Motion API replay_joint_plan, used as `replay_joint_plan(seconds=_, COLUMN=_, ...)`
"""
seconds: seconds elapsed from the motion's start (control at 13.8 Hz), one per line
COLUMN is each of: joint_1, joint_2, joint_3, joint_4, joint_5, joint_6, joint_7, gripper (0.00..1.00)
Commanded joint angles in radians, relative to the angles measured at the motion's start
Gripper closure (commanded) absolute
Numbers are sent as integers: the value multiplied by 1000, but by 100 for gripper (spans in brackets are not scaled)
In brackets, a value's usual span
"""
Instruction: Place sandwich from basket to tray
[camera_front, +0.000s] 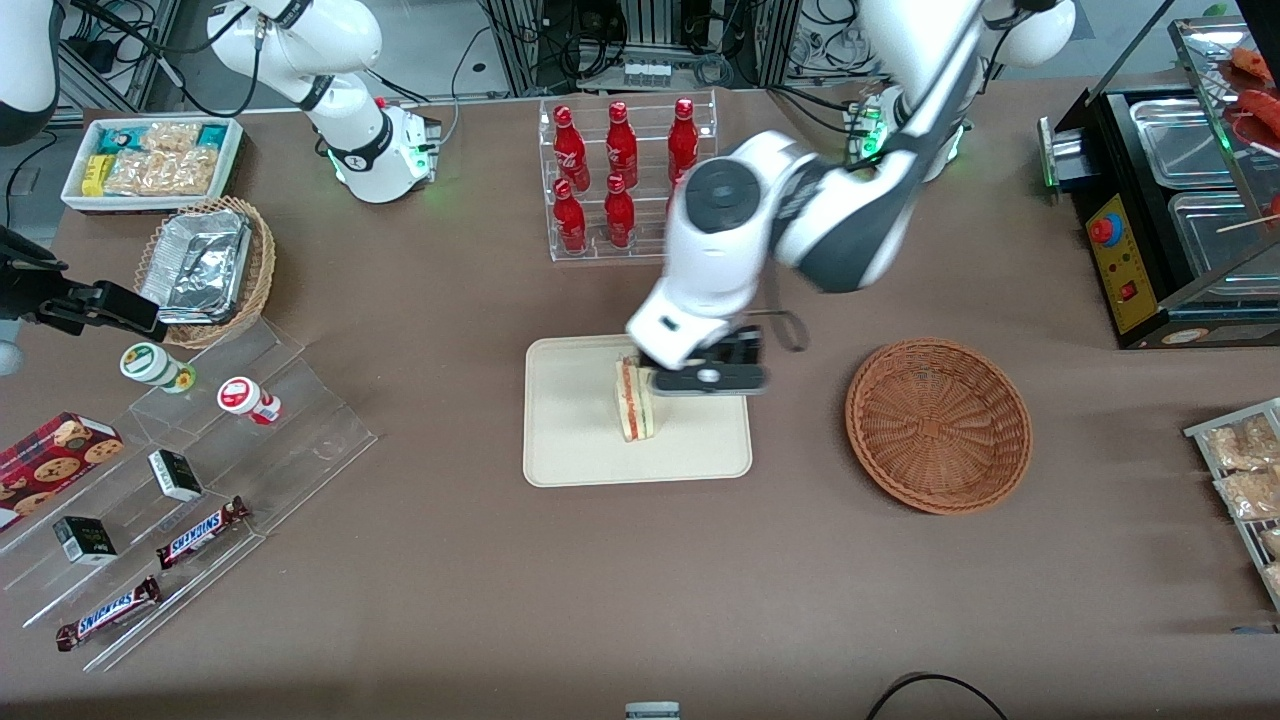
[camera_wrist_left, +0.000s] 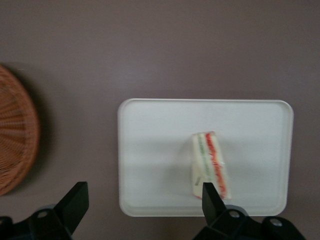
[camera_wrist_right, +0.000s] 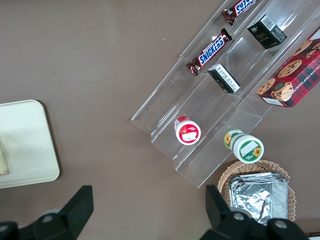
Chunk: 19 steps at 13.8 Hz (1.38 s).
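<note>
— Claw (camera_front: 690, 372) first: where is it in the front view?
— Near the middle of the frame, hanging over the tray's (camera_front: 570, 440) edge that faces the basket (camera_front: 938, 425), right next to the sandwich (camera_front: 636, 402). Its fingers are hard to read from this angle.
— And the sandwich?
— Standing on the tray, roughly central, red and green filling showing along one edge. The basket sits apart from the tray on the brown surface (camera_front: 450, 580), toward the working arm's end, and holds nothing. Red bottles (camera_front: 620, 170) stand in a clear rack in the upper middle of the frame, farther from the camera than the tray.
— What does the left wrist view add?
— The claw (camera_wrist_left: 141, 197) is spread wide, two dark fingers (camera_wrist_left: 75, 202) well apart with nothing between them. The sandwich (camera_wrist_left: 210, 165) lies on the tray (camera_wrist_left: 150, 150) just above one fingertip, not gripped. Part of the basket (camera_wrist_left: 15, 135) shows apart from the tray.
— And the right wrist view?
— A corner of the tray (camera_wrist_right: 30, 145) at the left edge of the frame. At the upper right, clear stepped shelves (camera_wrist_right: 165, 112) carry Snickers bars (camera_wrist_right: 210, 50); a tan wicker basket of foil containers (camera_wrist_right: 257, 192) sits at the lower right.
</note>
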<state>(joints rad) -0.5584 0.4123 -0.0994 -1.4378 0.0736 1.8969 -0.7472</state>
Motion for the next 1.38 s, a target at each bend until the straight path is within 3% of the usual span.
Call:
replay_joint_plan(seconds=0.0, joint_1=98, joint_2=-93, joint_3=-8, joint_4=-33, joint_5=5, joint_6=-99, joint_7=20, gripper=0)
replay_joint_plan(seconds=0.14, joint_1=164, joint_2=-142, joint_3=-6, joint_4=-33, joint_5=5, joint_6=-154, joint_7=35, gripper=0)
replay_joint_plan(seconds=0.87, joint_1=492, joint_2=-283, joint_3=-8, joint_4=-52, joint_5=-8, joint_6=-337, joint_7=566, gripper=0)
replay_joint_plan(seconds=1.01, joint_1=546, joint_2=-325, joint_3=-8, joint_4=-68, joint_5=-46, joint_6=-349, joint_7=629, gripper=0)
replay_joint_plan(seconds=1.3, joint_1=569, joint_2=-458, joint_3=-8, joint_4=-217, joint_5=-64, joint_6=-335, joint_7=689, gripper=0)
